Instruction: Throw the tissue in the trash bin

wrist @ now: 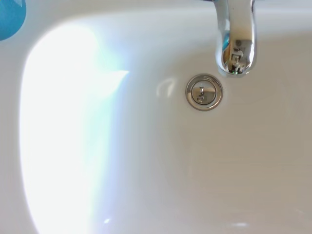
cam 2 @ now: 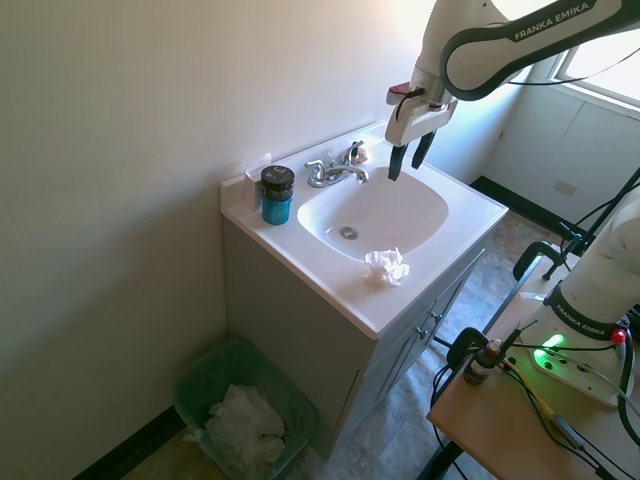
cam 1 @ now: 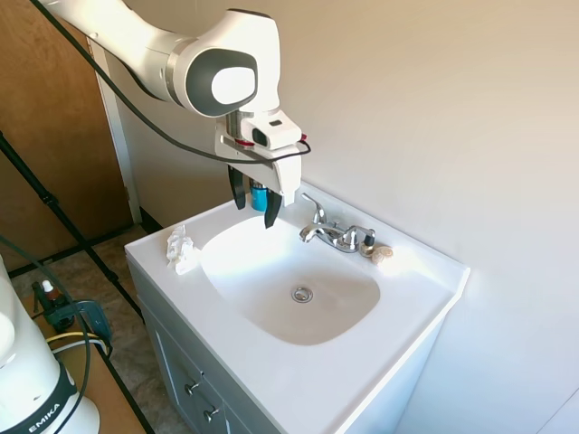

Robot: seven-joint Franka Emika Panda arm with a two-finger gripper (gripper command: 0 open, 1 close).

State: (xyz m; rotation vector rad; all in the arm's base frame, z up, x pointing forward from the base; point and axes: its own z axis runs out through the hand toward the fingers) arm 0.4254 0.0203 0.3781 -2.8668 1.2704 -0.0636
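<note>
The tissue (cam 1: 180, 249) (cam 2: 386, 266), a crumpled white wad, lies on the front rim of the white sink (cam 1: 398, 271) (cam 2: 470, 205). My gripper (cam 1: 255, 203) (cam 2: 409, 158) hangs open and empty above the basin, near the faucet, well apart from the tissue. The trash bin (cam 2: 205, 375), a green basket with white paper inside, stands on the floor beside the cabinet, against the wall. The wrist view holds only the basin with its drain (wrist: 204, 91), the faucet spout (wrist: 235, 41) and the edge of the blue jar.
A chrome faucet (cam 1: 333, 233) (cam 2: 333, 171) stands at the back of the sink. A blue jar with a dark lid (cam 2: 277, 194) (cam 1: 259, 195) sits at the back corner. A small beige lump (cam 1: 381, 253) lies beside the faucet. A wooden table (cam 2: 500, 430) stands nearby.
</note>
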